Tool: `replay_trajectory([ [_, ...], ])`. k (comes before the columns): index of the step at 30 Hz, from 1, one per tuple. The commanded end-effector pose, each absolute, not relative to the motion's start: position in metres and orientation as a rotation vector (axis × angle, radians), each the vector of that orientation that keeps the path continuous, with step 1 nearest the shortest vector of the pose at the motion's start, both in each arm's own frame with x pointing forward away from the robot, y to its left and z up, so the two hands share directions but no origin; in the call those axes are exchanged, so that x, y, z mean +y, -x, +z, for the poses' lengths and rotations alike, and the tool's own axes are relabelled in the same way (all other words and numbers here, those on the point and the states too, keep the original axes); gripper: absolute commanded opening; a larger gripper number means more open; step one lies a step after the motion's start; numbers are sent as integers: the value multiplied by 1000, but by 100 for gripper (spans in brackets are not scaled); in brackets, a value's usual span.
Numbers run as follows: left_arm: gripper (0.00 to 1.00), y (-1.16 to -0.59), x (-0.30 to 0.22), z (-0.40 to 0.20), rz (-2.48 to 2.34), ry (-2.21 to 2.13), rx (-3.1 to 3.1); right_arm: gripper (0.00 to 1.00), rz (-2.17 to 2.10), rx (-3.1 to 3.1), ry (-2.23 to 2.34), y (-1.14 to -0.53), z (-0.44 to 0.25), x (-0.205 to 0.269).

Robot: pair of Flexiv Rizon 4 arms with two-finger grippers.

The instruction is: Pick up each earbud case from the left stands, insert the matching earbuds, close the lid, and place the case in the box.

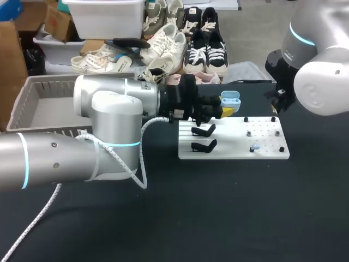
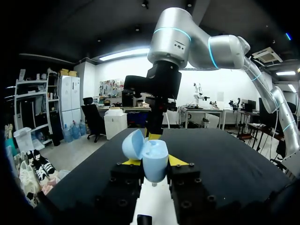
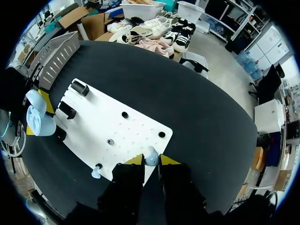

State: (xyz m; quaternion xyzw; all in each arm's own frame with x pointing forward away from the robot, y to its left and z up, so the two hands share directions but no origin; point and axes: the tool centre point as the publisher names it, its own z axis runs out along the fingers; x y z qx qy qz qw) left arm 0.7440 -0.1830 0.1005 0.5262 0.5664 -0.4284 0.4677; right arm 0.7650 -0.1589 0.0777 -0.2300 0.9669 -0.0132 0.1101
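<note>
Left claw pinches the earbud case upright, lid swung open. Right claw, nearly closed, nips an earbud.

One case, two earbuds, three stands.
All stands sit on the one white board; one grey basket lies beyond it.

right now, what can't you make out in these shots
- Floor of the box: left arm covers its near part in head view.
</note>
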Motion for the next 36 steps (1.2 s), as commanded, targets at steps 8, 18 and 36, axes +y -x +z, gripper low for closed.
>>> replay_trajectory([
  [8, 0, -743, -183, 100, -1048, -1287, 1388, 0, -42, 2839, 673, -763, 78, -159],
  [18, 0, -743, -183, 100, -1048, -1287, 1388, 0, -87, 2986, 98, -745, 82, -166],
  [36, 0, -743, -183, 100, -1048, -1287, 1388, 0, -12, 2866, -1149, -692, 118, -146],
])
